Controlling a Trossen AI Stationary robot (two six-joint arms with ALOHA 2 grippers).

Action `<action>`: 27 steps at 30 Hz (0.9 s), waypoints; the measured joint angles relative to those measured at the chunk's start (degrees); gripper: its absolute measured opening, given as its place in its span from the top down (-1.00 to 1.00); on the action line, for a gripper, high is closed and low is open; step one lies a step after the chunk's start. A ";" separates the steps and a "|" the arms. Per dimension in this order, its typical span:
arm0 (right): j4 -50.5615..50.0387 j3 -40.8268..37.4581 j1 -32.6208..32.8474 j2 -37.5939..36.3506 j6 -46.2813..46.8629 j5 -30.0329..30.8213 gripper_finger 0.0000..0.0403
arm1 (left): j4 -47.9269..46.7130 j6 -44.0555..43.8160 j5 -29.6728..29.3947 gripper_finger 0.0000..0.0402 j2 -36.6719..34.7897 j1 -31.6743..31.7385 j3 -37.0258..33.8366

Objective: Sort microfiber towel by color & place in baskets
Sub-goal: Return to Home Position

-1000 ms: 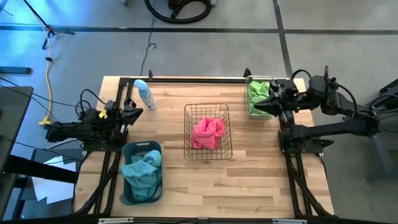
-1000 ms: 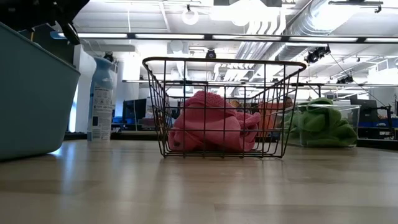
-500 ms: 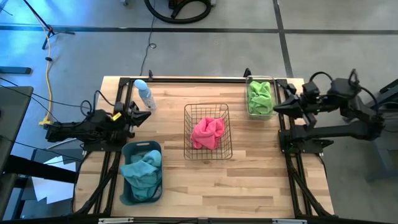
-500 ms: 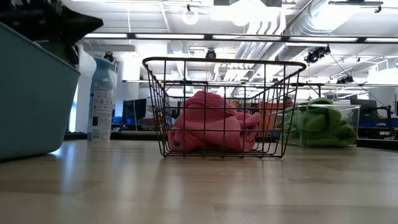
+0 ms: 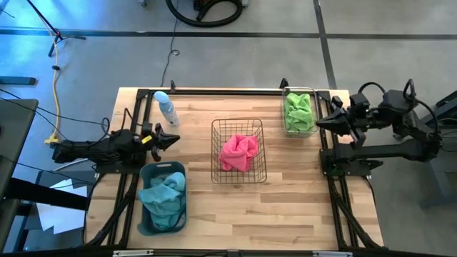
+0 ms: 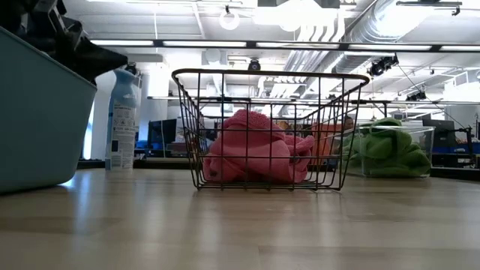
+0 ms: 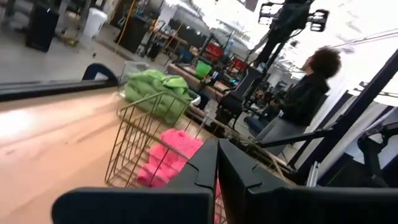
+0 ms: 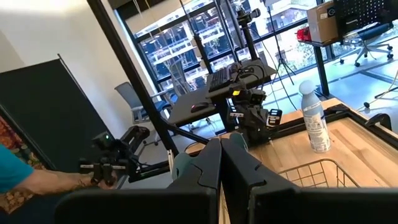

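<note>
Towels are lying sorted: pink towel (image 5: 239, 152) in the wire basket (image 5: 238, 121) mid-tabletop (image 5: 285, 200), green towel (image 5: 298, 111) in the clear bin (image 5: 300, 133), teal towel (image 5: 164, 193) in the grey-blue tub (image 5: 145, 214). Left end effector (image 5: 171, 137), fingers pressed together and empty, is hovering between the spray bottle (image 5: 166, 108) and the tub. Right end effector (image 5: 320, 123), likewise pressed together, is hanging just beside the clear bin. While the arms are folding home, a wide swing risks tipping the bottle or nudging the bin, though height above them is hard to judge.
</note>
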 joint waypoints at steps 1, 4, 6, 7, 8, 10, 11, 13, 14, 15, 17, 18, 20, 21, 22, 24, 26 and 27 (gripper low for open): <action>0.00 -0.01 0.00 0.00 0.26 0.01 0.98 | 0.57 0.61 0.13 1.00 0.03 -0.02 0.00; 0.02 -0.01 0.02 -0.02 0.27 0.46 0.98 | 1.25 1.61 -0.61 1.00 0.03 -0.02 0.02; 0.02 -0.01 0.00 -0.02 0.02 0.69 0.98 | 0.77 0.70 -0.77 1.00 0.03 -0.01 0.02; 0.01 -0.01 0.01 -0.02 -0.40 0.74 0.98 | 0.74 0.36 -0.78 1.00 0.03 -0.02 0.02; -0.02 -0.01 0.00 -0.02 -0.99 0.75 0.98 | 0.58 0.17 -0.75 1.00 0.04 -0.02 0.02; -0.29 -0.01 0.00 -0.02 -2.06 0.74 0.98 | -0.16 0.61 -0.62 1.00 0.10 -0.02 0.02; -0.39 -0.05 0.00 -0.02 -2.70 0.78 0.98 | -0.43 1.09 -0.49 1.00 0.10 -0.02 0.02; 0.56 -0.83 0.02 -0.04 -4.16 0.72 0.98 | -0.29 1.89 -0.48 1.00 0.10 -0.02 0.02; 1.59 -1.64 0.00 -0.08 -4.68 0.57 0.98 | -0.31 2.10 -0.49 1.00 0.10 -0.02 0.02; 2.68 -2.64 0.00 -0.14 -5.13 0.13 0.98 | -0.35 2.16 -0.48 1.00 0.10 -0.02 0.02; 5.35 -5.09 0.00 -0.15 -5.55 -1.02 0.98 | -0.31 2.11 -0.48 1.00 0.10 -0.02 0.02; 6.98 -6.68 0.00 -0.15 -5.78 -2.04 0.98 | -0.33 2.11 -0.48 1.00 0.10 -0.02 0.02; 9.34 -9.65 0.00 -0.24 -6.48 -3.93 0.98 | -0.50 2.11 -0.48 1.00 0.10 -0.02 0.02; 10.55 -11.19 0.02 -0.48 -6.86 -4.46 0.98 | -0.53 2.11 -0.48 1.00 0.10 -0.02 0.02; 11.51 -12.60 0.02 -0.67 -7.28 -4.93 0.98 | -0.51 2.11 -0.48 1.00 0.10 -0.02 0.02; 11.90 -15.48 0.00 -1.75 -7.88 -4.99 0.98 | -0.53 2.11 -0.48 1.00 0.10 -0.01 0.02; 12.97 -18.42 0.00 -3.49 -8.53 -4.90 0.98 | -0.53 2.11 -0.48 1.00 0.10 -0.02 0.02; 13.89 -20.11 0.00 -4.63 -8.47 -4.78 0.98 | -0.53 2.11 -0.48 1.00 0.10 -0.02 0.02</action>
